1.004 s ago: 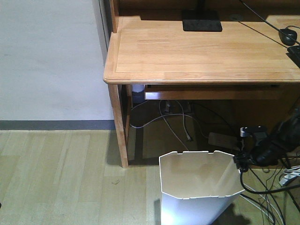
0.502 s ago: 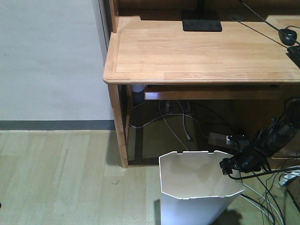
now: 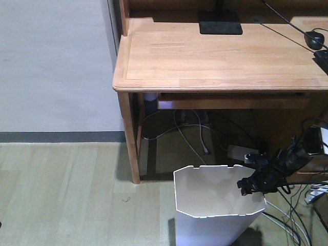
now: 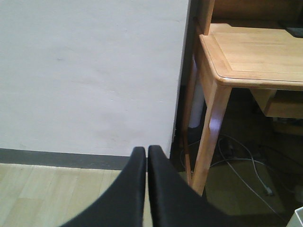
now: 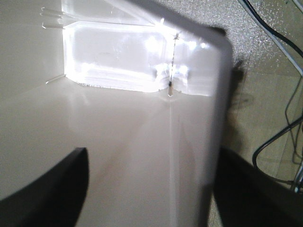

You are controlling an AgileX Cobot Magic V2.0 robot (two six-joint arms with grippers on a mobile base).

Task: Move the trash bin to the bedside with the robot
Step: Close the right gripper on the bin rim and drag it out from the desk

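Pale plank floor (image 3: 66,195) carries the trash bin (image 3: 205,197), which stands upright with its long axis vertical. My right pincer (image 3: 246,184) sits at the rim's 3 o'clock, released. One finger (image 5: 47,189) is inside and one outside, with the wall between them not yet clamped, I judge. My left pincer (image 4: 147,161), clenched on nothing, faces the white wall (image 4: 90,71). At the bin's 12 o'clock stands the wooden surface (image 3: 220,56), with cables (image 3: 189,133) beneath. No bed shows.

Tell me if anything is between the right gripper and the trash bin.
Nothing visible does. The right gripper is at the trash bin's right rim, and in the wrist view its fingers straddle the wall, one inside, one outside. The bedside is out of view.
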